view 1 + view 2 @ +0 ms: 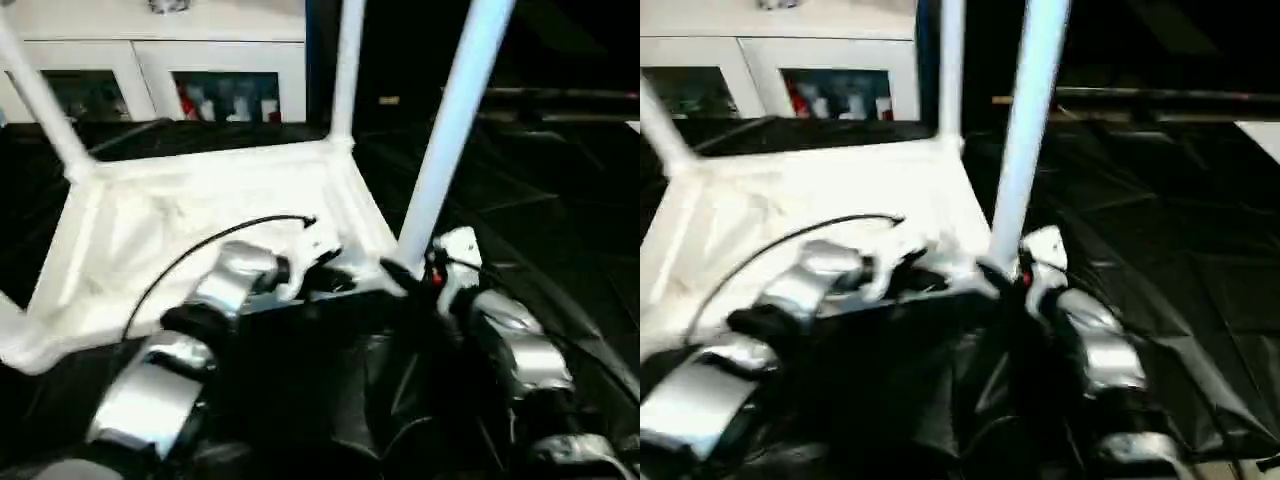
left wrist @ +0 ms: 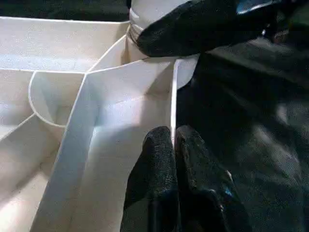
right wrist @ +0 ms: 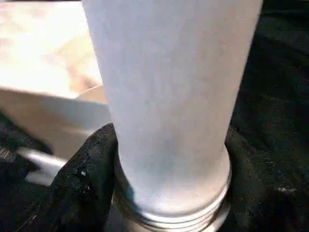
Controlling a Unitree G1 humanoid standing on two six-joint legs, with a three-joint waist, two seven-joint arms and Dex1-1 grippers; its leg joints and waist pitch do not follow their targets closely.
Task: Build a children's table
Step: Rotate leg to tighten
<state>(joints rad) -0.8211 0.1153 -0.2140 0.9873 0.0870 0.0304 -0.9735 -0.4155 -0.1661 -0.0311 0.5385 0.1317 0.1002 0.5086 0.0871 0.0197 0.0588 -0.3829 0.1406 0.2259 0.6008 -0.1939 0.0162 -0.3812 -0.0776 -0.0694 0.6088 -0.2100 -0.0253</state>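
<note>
Left eye view, tabletop: we see the white tabletop (image 1: 190,240) lying upside down on black sheeting (image 1: 560,240), filling the centre left of the frame, ribbed underside up.
Left eye view, legs: a far leg (image 1: 345,70) rises at upper centre, another leg (image 1: 40,100) leans at the upper left, and the near leg (image 1: 455,120) stands at upper right of centre, its foot at the tabletop's near right corner.
Left eye view, grippers: our left gripper (image 1: 318,268) sits at the tabletop's near edge, lower centre; our right gripper (image 1: 415,275) is at the near leg's base.
Left eye view, background: a white cabinet (image 1: 150,50) runs along the top left.
Left wrist view, left jaws: the jaws of the left gripper (image 2: 174,140) are pressed together, pinching the tabletop's thin edge wall (image 2: 174,96) at lower centre.
Left wrist view, corner: at the top of the frame a black finger of the right gripper wraps the leg's threaded base (image 2: 145,19).
Right wrist view, right jaws: the black fingers (image 3: 82,179) stand on either side of the near leg (image 3: 169,96), clamped around it just above its ringed end, centre frame.
</note>
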